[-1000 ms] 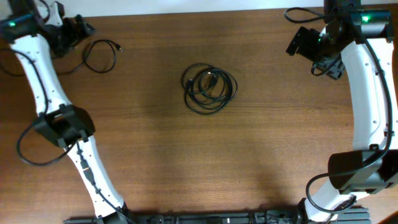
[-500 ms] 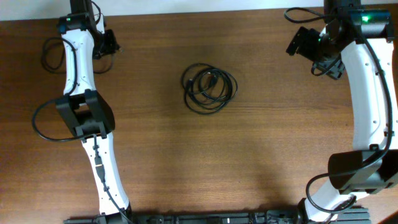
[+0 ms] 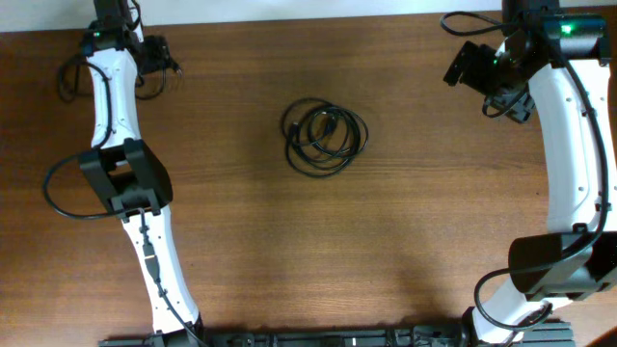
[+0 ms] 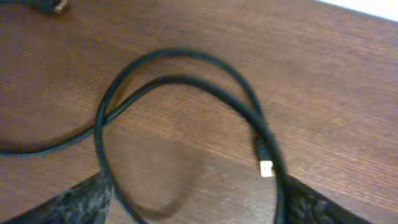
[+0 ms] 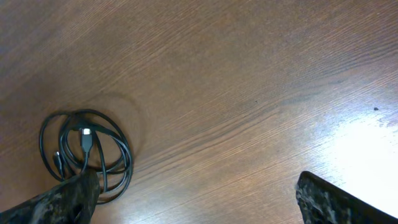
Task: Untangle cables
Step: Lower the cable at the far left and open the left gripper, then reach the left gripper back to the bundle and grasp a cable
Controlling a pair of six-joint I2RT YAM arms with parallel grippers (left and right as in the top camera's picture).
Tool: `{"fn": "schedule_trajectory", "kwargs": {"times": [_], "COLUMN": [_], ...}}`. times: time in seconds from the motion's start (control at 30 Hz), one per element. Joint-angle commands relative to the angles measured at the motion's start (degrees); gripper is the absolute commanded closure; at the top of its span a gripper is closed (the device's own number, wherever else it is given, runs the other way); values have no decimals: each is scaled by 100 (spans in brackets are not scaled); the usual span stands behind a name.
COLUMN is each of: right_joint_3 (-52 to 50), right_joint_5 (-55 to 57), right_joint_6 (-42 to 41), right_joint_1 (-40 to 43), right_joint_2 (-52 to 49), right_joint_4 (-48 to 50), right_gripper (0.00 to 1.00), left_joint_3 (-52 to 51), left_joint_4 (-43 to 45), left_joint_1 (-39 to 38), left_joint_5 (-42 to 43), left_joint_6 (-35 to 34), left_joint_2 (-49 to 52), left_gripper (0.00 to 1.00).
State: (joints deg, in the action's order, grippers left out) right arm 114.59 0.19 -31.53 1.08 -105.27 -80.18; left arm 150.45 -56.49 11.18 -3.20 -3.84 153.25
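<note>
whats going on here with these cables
Two robot arms are working on black cables on a wooden table. The left gripper hovers open over a loose cable near the far left corner, gripping nothing. The coil in the middle lies untouched. The right gripper is open near the far right, holding nothing.

I count one coil of thin black cords [image 3: 326,138]; one loose black cord [image 4: 180,79] at ten o'clock; two white robot arms [image 3: 108,96] [image 3: 578,135]; one wooden table [image 3: 289,251].

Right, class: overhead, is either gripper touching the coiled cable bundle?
No, the coiled bundle lies alone; the left gripper and right gripper are far off at the back.
</note>
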Motion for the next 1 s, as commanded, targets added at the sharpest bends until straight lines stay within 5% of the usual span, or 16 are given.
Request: {"fn": "schedule_trajectory", "kwargs": {"times": [0.0, 0.23, 0.33, 0.37, 0.47, 0.63, 0.97], "right_joint_3": [-15, -15, -15, -15, -15, -15, -15], "right_joint_5": [70, 70, 70, 70, 70, 70, 70], "right_joint_6": [-24, -24, -24, -24, -24, -24, -24], "right_joint_1": [11, 11, 11, 11, 11, 11, 11], "right_joint_2": [0, 0, 0, 0, 0, 0, 0], "right_joint_4": [2, 2, 2, 2, 4, 2, 2], "right_gripper": [2, 2, 2, 2, 2, 2, 2], "left_joint_3": [-37, -31, -31, -31, -136, -1060, -3552], "left_joint_4": [-74, -417, -785, -1113, -1838, -2531, -966], "left_joint_1": [24, 22, 22, 22, -133, -1263, -3648], "left_joint_5": [-94, 361, 1252, 2247, 3807, 3600, 2649], "left_joint_6": [39, -431, -431, -428, -422, 898, 975], "left_joint_2": [-179, -1987, -2503, -2592, -2566, -2566, -2566], "left_gripper": [16, 27, 18, 1, 1, 1, 1]}}
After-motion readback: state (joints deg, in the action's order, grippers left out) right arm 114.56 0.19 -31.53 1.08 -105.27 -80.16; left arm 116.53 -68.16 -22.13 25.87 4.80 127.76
